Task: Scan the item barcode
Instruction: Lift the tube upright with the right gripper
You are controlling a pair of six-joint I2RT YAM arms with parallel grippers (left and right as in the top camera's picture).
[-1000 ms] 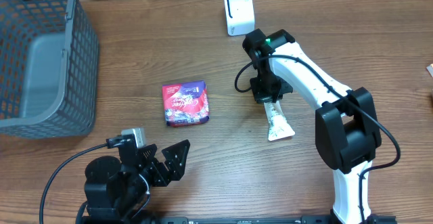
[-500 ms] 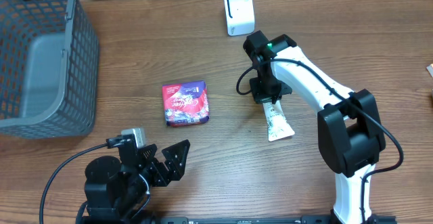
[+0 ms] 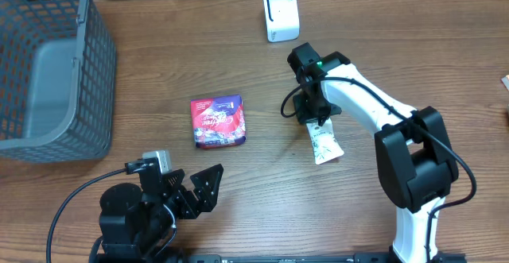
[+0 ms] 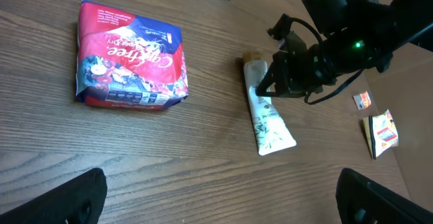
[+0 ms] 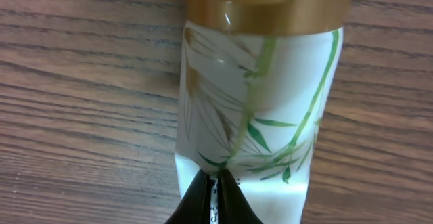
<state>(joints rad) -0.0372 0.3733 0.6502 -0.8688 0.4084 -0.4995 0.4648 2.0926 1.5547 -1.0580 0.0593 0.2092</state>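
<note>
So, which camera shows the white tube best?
Left wrist: the tube shows nearly whole, gold cap to flat end. Overhead shows it small; right wrist shows only the cap and leaf print.

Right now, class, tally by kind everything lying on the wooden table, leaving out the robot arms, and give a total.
Grey wire-mesh basket: 1
White box-shaped scanner: 1
Red and purple pantyliner packet: 1
White plastic tube with gold cap: 1
Small orange-and-white sachets: 2
Total: 6
</note>
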